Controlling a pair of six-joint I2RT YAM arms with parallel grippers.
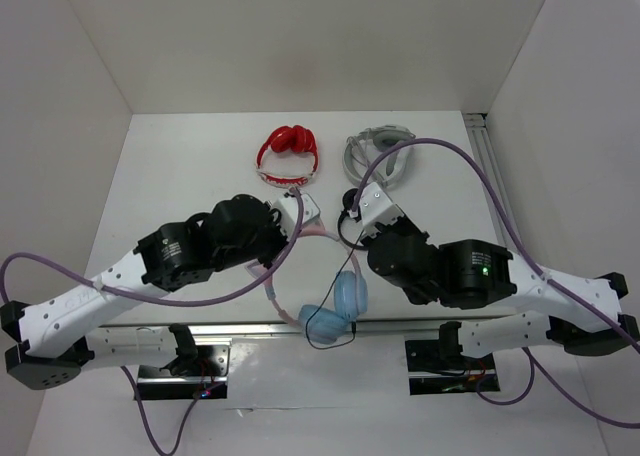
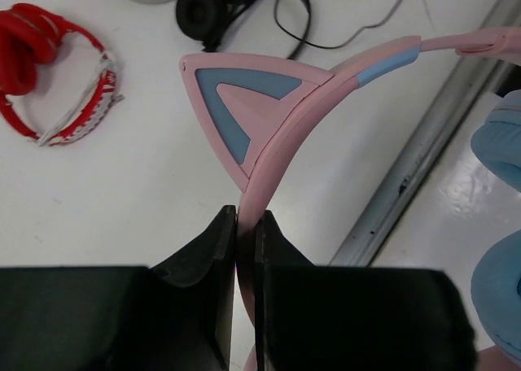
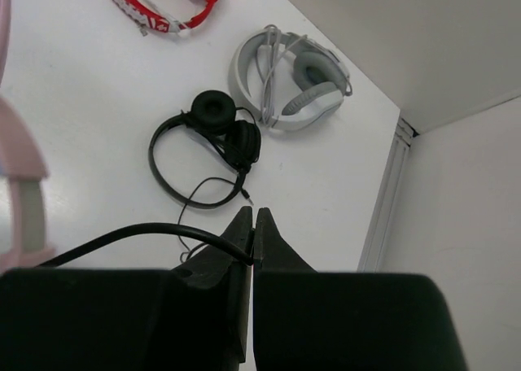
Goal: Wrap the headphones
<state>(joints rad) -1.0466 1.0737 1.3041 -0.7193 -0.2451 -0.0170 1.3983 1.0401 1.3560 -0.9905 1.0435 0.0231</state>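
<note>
The headphones [image 1: 345, 294] hang at the table's near edge between the two arms, light blue earcups [image 2: 501, 143] low and pink headband [image 2: 281, 135] rising toward the left gripper. One cat ear [image 2: 236, 102] points away from the wrist camera. My left gripper [image 2: 247, 216] is shut on the headband just below that ear, and in the top view this left gripper [image 1: 297, 213] sits left of centre. My right gripper [image 3: 253, 216] is shut on the thin dark cable [image 3: 146, 231], which arcs off to the left. A loop of the cable [image 1: 330, 341] dangles under the earcups.
A red pair [image 1: 288, 154] and a grey-white pair [image 1: 378, 154] lie at the back of the table. A small black pair [image 3: 216, 143] with its own loose wire lies just beyond the right gripper. Metal rails run along the near edge [image 1: 250, 326] and the right edge [image 1: 490, 166].
</note>
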